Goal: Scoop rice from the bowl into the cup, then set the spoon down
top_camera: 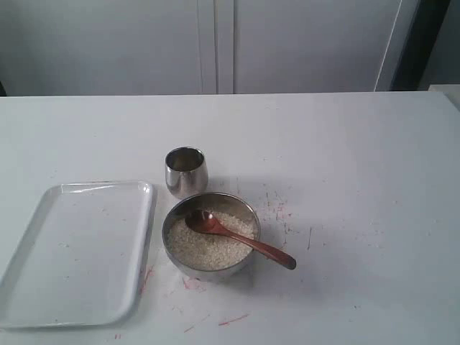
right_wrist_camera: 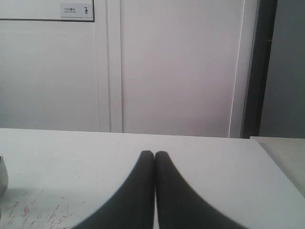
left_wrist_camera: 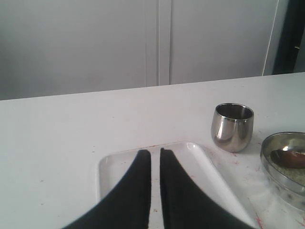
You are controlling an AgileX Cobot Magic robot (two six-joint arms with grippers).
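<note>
The steel bowl (top_camera: pixel 208 272) sits near the table's front middle, holding off-white rice (top_camera: pixel 203 250). The reddish-brown spoon (top_camera: pixel 244 243) lies in it, head on the rice and handle over the right rim. The small steel cup (top_camera: pixel 186 171) stands just behind the bowl, apart from it. Neither arm shows in the exterior view. My left gripper (left_wrist_camera: pixel 155 151) hovers over the white tray (left_wrist_camera: pixel 209 176), fingers nearly together with only a thin slit and nothing between them; the cup (left_wrist_camera: pixel 232 127) and bowl (left_wrist_camera: pixel 276 172) lie to its side. My right gripper (right_wrist_camera: pixel 154 153) is shut and empty above bare table.
A white rectangular tray (top_camera: pixel 79 251) lies left of the bowl, with nothing on it. Red scratch marks (top_camera: pixel 279 210) dot the tabletop around the bowl. A white cabinet wall (top_camera: pixel 215 43) stands behind the table's far edge.
</note>
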